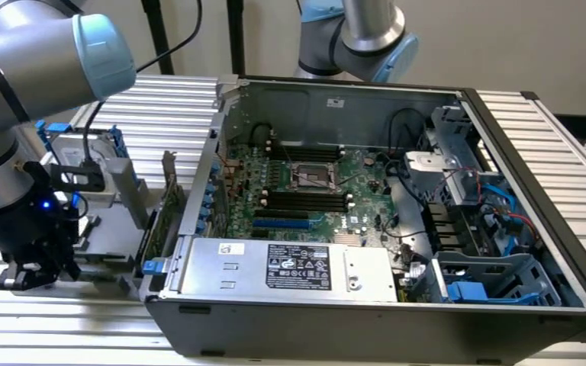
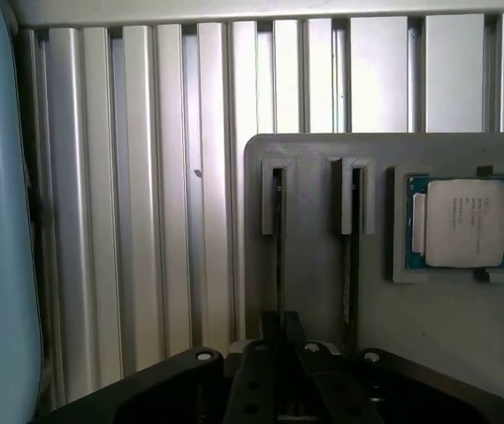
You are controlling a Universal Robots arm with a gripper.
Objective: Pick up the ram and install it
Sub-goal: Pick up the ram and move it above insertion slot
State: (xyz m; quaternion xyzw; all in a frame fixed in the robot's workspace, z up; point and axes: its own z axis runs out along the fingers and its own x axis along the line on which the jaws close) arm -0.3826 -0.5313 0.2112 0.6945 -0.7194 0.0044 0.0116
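Two thin sticks stand on edge in the grey holder on the counter. The one in line with my gripper I take for the ram; the other stick stands beside the processor. My gripper is shut, not spread. The ram sits in its holder slot, and the black memory slots in the open computer case look empty, so I judge pickup barely begun and installing all to do.

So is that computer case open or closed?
Open: the computer case lies on its side with the panel off, so the motherboard and power supply show inside.
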